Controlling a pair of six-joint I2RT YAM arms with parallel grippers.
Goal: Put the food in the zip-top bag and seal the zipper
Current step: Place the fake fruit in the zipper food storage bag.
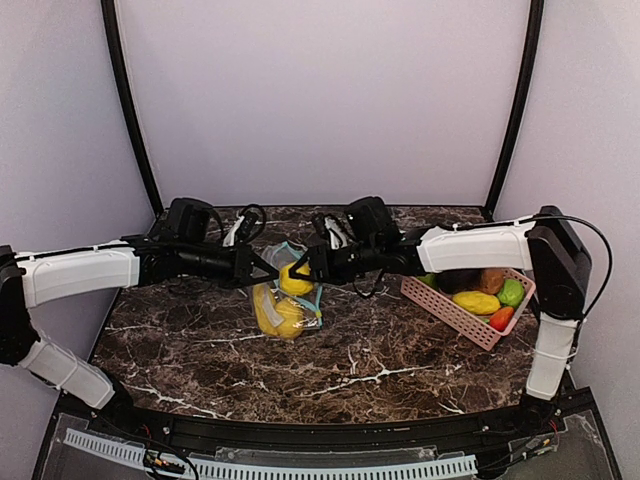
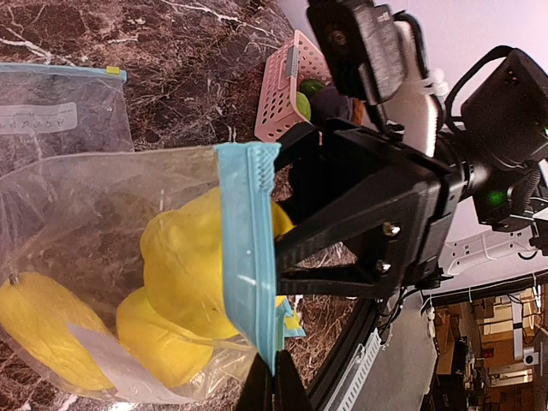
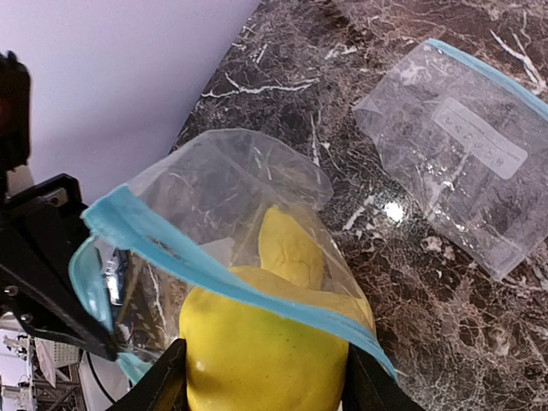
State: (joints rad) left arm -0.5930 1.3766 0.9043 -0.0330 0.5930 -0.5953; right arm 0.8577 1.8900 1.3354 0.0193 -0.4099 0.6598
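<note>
Fingers [image 3: 164, 384] clasp yellow food [image 3: 265, 355] (bag [image 3: 224, 178] mouth).

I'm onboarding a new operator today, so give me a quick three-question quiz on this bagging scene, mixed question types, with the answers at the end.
1. True or false: the pink basket is empty.
2. What is between the fingers of the right gripper? A) a yellow fruit B) a spoon C) nothing
3. How many clear bags are in view?

Key
1. False: it holds several pieces of food.
2. A, at the mouth of the zip-top bag, whose blue rim the left gripper pinches.
3. Two: the held one and an empty bag lying flat on the table.
</note>
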